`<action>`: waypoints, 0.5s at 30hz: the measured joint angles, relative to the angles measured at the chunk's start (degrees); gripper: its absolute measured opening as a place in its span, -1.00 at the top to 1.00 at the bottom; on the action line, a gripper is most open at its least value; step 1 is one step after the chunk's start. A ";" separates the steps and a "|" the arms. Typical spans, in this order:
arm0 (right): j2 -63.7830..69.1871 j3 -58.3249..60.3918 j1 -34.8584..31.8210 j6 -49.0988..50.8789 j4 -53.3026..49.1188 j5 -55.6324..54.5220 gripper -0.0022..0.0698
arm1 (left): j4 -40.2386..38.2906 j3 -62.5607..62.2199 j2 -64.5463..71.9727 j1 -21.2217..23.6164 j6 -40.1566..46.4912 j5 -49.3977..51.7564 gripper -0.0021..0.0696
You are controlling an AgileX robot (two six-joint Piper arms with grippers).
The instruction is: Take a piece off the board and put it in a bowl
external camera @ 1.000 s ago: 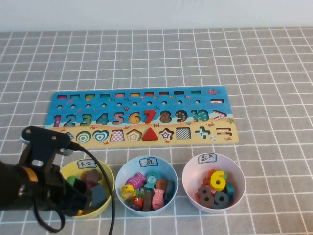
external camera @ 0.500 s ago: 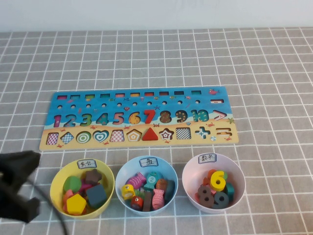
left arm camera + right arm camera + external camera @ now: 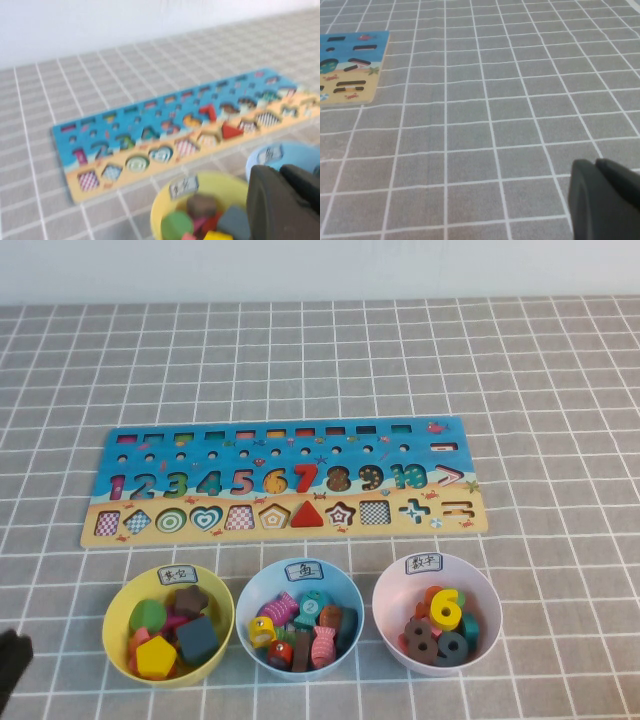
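At the near left edge of the table (image 3: 560, 360) you'll find the left pincer (image 3: 12, 660); it is clenched on nothing. Just right of it, the yellow pentagon piece (image 3: 156, 654) lies inside the yellow bowl (image 3: 120, 608), near of the board (image 3: 285, 445). The right pincer (image 3: 605, 200) hovers over bare table right of the board, clenched on nothing.

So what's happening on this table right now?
Nothing is being held. The small flat yellow pentagon block lies in the round yellow bowl below the long blue and sand-coloured puzzle board. The left gripper sits back near that bowl, at the table's near-left edge. The right gripper hangs over bare grey grid cloth.
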 joint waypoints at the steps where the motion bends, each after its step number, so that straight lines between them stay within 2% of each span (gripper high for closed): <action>1: 0.00 0.00 0.00 0.00 0.00 0.00 0.99 | 0.53 1.25 -0.47 0.00 0.00 0.00 0.94; 9: 0.00 0.00 0.00 0.00 0.00 0.00 0.99 | 1.66 3.97 -0.59 0.00 -2.37 -1.56 0.94; 15: 0.00 0.00 0.00 0.00 0.00 0.00 0.99 | 3.48 6.55 -0.59 0.00 -2.48 -11.74 0.94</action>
